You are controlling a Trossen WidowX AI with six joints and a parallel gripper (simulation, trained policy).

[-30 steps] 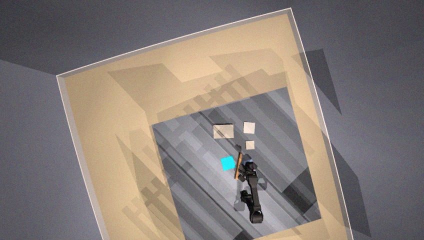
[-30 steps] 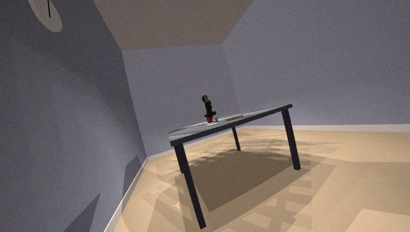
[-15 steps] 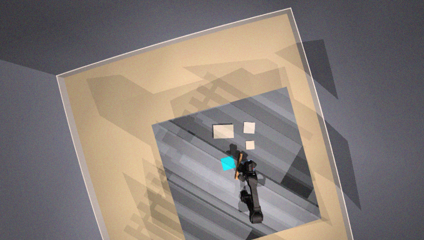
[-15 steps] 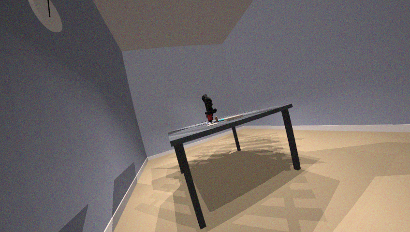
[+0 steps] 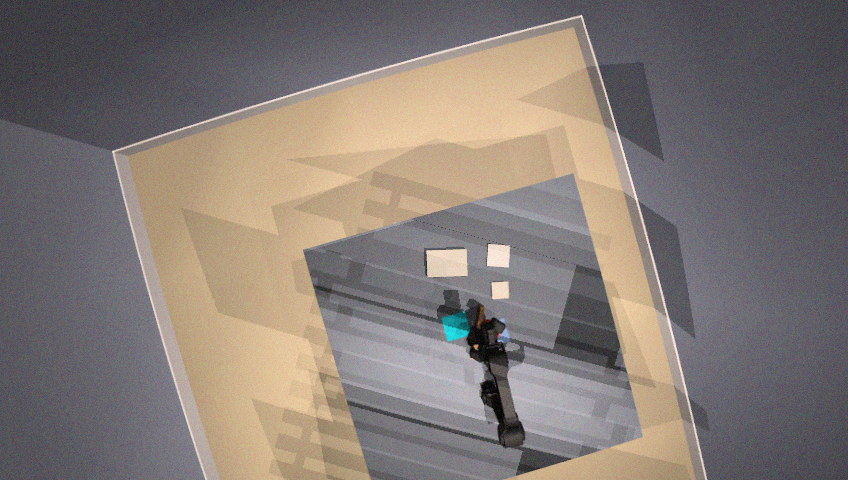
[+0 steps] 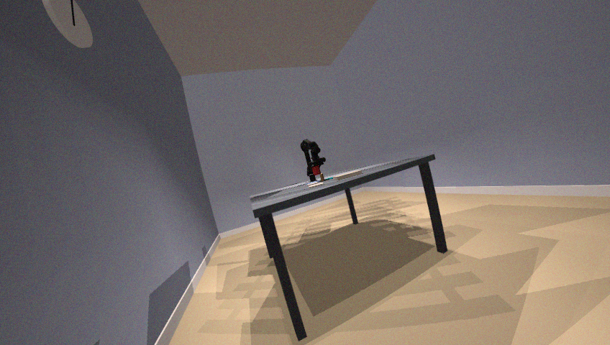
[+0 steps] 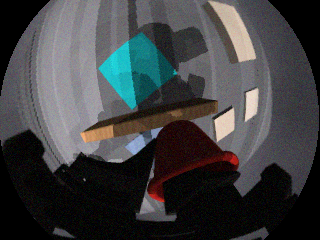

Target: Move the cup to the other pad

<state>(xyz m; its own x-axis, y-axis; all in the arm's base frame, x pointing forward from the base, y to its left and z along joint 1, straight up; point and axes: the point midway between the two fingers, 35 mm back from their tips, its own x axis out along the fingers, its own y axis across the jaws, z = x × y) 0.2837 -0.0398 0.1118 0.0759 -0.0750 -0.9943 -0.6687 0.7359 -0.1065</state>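
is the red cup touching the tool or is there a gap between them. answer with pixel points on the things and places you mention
Touching: the wrist view shows the red cup point(image 6: 316, 170) point(image 7: 184, 150) pinched in the tool point(image 7: 158, 141), one dark finger lying across its rim with no gap.

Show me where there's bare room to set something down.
In the top view: left of the cyan pad, and right of the two small pale slabs. Crowded: beside that pad, around the wooden bar and held red cup.
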